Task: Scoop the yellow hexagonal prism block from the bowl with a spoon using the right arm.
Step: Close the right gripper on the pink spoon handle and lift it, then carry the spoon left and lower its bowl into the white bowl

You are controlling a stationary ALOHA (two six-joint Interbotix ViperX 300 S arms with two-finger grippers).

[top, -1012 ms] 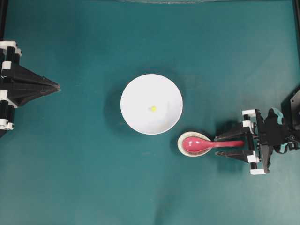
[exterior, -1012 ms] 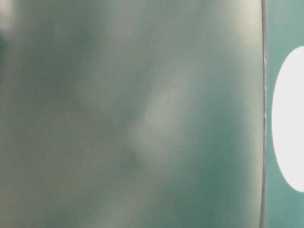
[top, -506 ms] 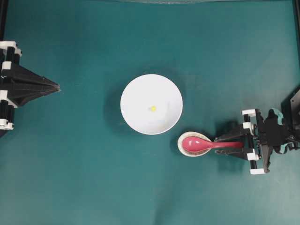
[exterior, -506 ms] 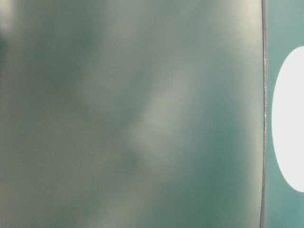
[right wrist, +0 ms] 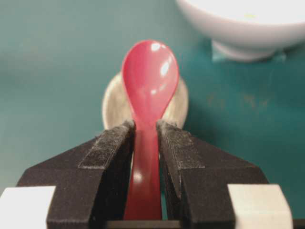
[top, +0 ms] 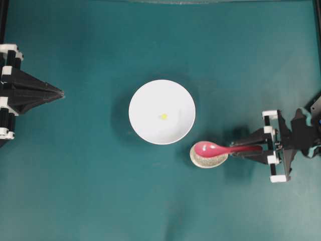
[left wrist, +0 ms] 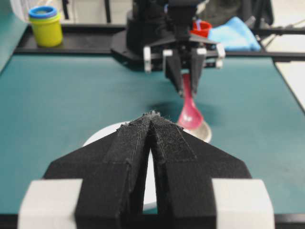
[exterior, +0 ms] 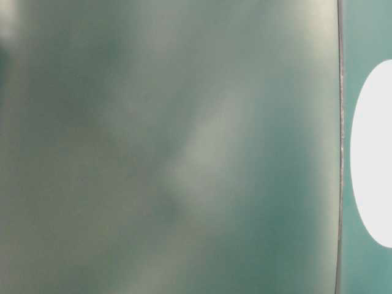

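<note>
The white bowl sits mid-table with the tiny yellow hexagonal prism block inside it. My right gripper is shut on the handle of the pink-red spoon. The scoop hangs tilted over the far edge of the speckled dish, just right of the bowl. In the right wrist view both pads of the right gripper press the handle of the spoon, with the bowl beyond. My left gripper is shut and empty at the far left, pointing at the bowl.
Behind the right arm, off the mat, stand a yellow tub with a blue lid, a red cup and a blue cloth. The table-level view is a blur with only the bowl's side at its right edge.
The right jaws have closed onto the spoon's handle. The scoop has risen out of the speckled dish and shifted toward the bowl. The left arm has not moved.
</note>
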